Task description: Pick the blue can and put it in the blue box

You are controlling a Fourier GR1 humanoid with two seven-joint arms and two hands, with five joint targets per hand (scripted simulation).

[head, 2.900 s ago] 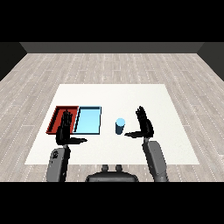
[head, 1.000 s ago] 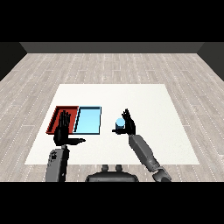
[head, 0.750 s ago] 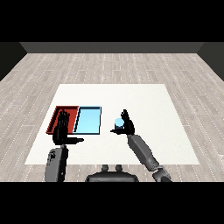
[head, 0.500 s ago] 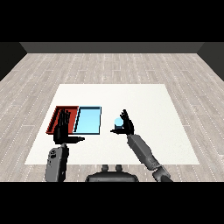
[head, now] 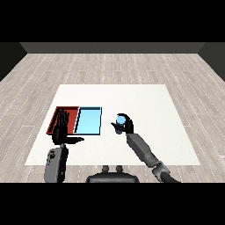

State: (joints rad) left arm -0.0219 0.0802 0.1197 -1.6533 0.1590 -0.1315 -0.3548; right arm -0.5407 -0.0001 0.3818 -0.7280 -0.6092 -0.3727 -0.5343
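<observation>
- Seen from the head view, a white worktop [head: 145, 101] sits on a grey plank floor [head: 110, 66], with both forearms coming in from the lower corners.
- The right hand [head: 126, 125] is near the middle of the worktop, its fingers [head: 130, 120] curled round the blue can [head: 120, 122], which it grasps.
- That blue can stands roughly upright in the hand, its pale top showing, with the fingers wrapped behind and to its right.
- Whether the can's base touches the worktop or is lifted off it cannot be told from this angle.
- The can lies just to the right of the light blue tray [head: 89, 130], apart from it and outside its rim.
- A red tray [head: 58, 113] lies directly left of the light blue tray, and the two meet along their long sides.
- The left hand [head: 60, 130] hovers over the near part of the red tray, covering some of it.
- Its fingers point away from the robot, straight and relaxed, with the thumb stretched sideways toward the light blue tray; it holds nothing.
- The grey right forearm [head: 141, 148] slants from the lower right up to the can, while the grey left forearm [head: 56, 162] rises nearly straight at the left edge of the worktop.
</observation>
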